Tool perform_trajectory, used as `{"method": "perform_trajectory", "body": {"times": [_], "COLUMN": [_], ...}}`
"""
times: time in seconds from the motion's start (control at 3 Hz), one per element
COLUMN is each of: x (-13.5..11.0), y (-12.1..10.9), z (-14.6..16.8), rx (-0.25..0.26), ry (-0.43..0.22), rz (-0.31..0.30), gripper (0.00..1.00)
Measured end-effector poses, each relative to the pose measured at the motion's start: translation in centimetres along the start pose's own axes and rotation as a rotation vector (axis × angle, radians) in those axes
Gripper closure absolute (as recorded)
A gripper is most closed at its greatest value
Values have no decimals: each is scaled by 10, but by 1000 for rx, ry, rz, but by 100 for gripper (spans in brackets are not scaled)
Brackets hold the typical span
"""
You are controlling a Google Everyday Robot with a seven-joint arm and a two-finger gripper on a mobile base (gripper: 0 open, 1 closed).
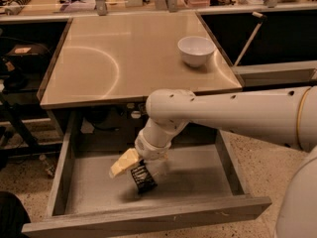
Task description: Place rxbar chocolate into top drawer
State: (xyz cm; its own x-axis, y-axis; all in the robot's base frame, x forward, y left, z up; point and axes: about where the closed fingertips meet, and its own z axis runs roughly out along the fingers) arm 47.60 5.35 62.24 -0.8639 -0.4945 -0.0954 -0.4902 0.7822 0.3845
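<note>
The top drawer (64,162) is pulled out below the table, with grey side walls and a flat floor. My gripper (137,171) reaches down into it, left of the drawer's middle. The rxbar chocolate (142,178), a small black wrapped bar, stands tilted between the fingers with its lower end at the drawer floor. The yellowish left finger (124,163) is spread away from the bar, so the gripper is open.
A white bowl (196,50) sits on the tan table top (114,58) at the back right. My white arm (237,115) crosses over the drawer's right half. The drawer's front panel (148,219) is nearest the camera. Cluttered shelves lie behind.
</note>
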Motion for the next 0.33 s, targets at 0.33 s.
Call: {"method": "perform_trajectory", "body": {"times": [0.33], "x": [0], "y": [0], "z": [0], "rx": [0], "ry": [0], "rz": [0], "gripper": [0]}}
